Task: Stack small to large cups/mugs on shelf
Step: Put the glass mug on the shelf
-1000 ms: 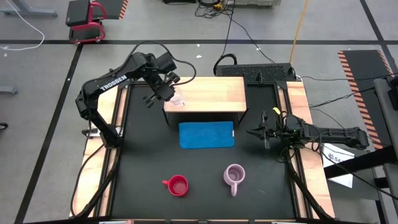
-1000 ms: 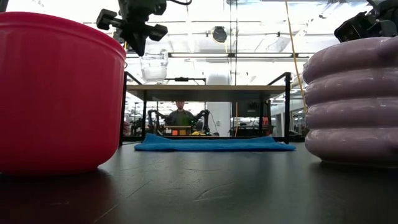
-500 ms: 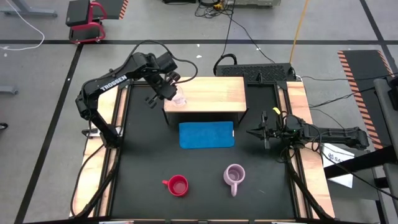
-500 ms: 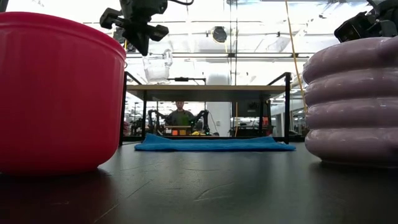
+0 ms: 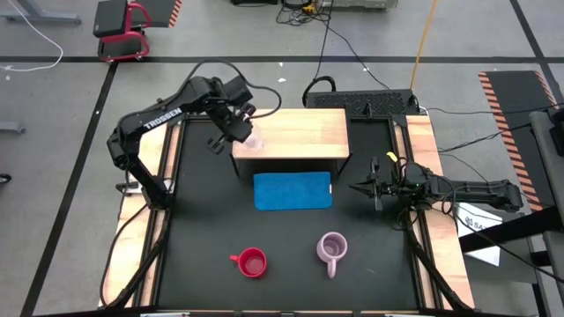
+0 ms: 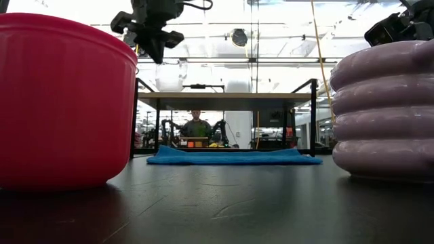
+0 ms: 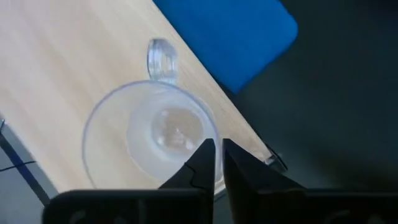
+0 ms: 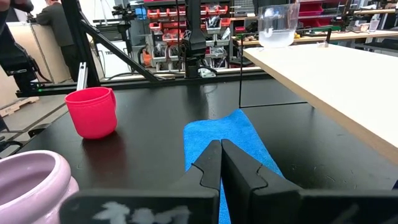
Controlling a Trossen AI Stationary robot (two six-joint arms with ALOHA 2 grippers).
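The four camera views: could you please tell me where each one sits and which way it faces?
High view: overhead, straight down; both arms, shelf.
Low view: table-top level, facing the shelf; left gripper overhead.
Left wrist view: looks down into the glass cup; own fingers barely parted.
Right wrist view: level across the blue mat; own fingers shut.
Shared: the glass cup shows in all four.
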